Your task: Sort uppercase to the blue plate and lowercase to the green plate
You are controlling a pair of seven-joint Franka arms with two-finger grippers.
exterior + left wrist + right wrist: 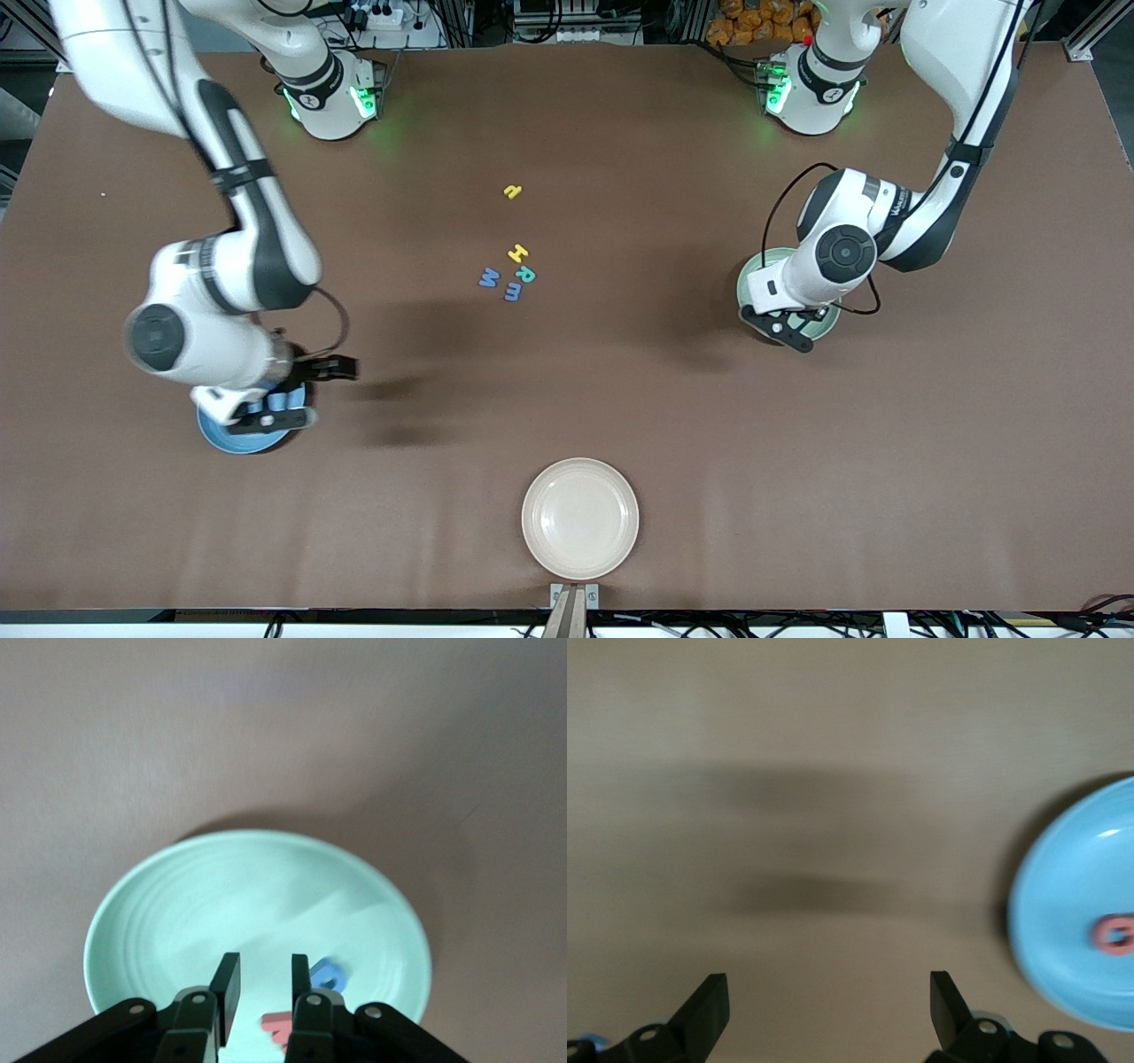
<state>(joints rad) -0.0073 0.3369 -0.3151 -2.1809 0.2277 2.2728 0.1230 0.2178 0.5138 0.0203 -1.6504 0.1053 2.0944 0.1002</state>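
Observation:
My left gripper (788, 332) (266, 961) hangs over the green plate (753, 266) (221, 895), shut to a narrow gap with nothing between its fingers. A red w (275, 1023) and a blue lowercase letter (330, 975) lie in that plate. My right gripper (310, 394) (828, 988) is open and empty over the edge of the blue plate (230, 439) (1072, 904), which holds a red Q (1114, 935). Mid-table lie a yellow H (517, 252), teal R (526, 276), blue M (488, 277) and blue m (513, 291). A small yellow letter (512, 190) lies farther from the front camera.
A beige plate (580, 518) sits near the table's front edge, nearer to the front camera than the letters. The brown table top (620, 399) stretches between the plates.

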